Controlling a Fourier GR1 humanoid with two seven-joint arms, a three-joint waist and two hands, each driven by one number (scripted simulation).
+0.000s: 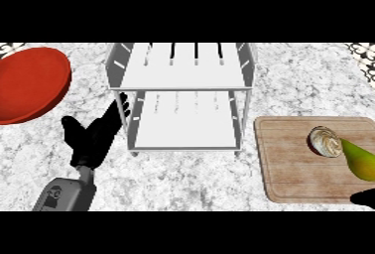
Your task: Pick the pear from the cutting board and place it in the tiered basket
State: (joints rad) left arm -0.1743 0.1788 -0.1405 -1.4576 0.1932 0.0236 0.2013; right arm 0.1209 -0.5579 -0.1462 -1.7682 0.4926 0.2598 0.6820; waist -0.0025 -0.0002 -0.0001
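Right hand (364, 197), a sliver at lower right, state I cannot tell, sits just below the pear (359, 159) lying on the cutting board's (289, 168) right side, narrow end up-left; left hand (93, 134), open, rests well apart by the tiered basket (183, 88).

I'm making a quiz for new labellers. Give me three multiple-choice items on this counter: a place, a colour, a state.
1. Where is the pear? A in the tiered basket; B on the cutting board; C on the plate.
2. What colour is the plate? A red; B blue; C white.
3. How is the left hand? A curled round the pear; B open, holding nothing; C flat on the board.
Answers: 1 B, it lies at the board's right edge; 2 A, it shows plainly red; 3 B, its fingers are straight, beside the basket.
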